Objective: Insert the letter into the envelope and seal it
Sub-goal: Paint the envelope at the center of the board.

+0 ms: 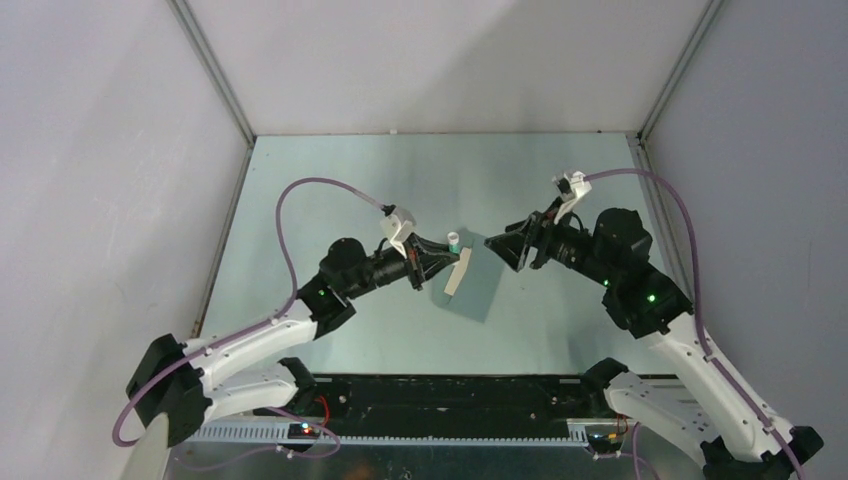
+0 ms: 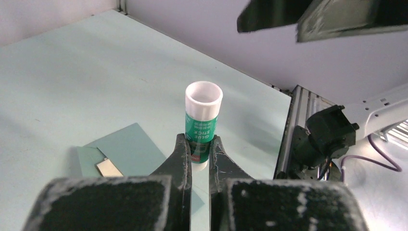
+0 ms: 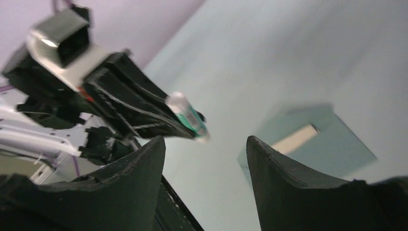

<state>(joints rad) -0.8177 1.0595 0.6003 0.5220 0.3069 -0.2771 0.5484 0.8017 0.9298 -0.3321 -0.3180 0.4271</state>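
Left gripper [image 2: 199, 139] is clenched on a small white-and-green glue stick tube [image 2: 202, 113]. It grips low on the label and holds the stick clear of the pale green tabletop [image 1: 330, 190]. Right gripper [image 3: 206, 140] is released, jaws wide with nothing between them. It faces the stick from near, not touching.

The glue stick and left fingers [image 2: 181, 159] sit over the work area, between the right gripper and the paper's left edge.

Flat teal-grey paper envelope [image 1: 482, 288] lies on the table below and between both grippers, neither touching it. Thin tan-beige paper letter [image 1: 458, 272]: only a narrow strip shows along the envelope's left edge, just under the left fingertips. The rest looks tucked inside, can't tell how far.
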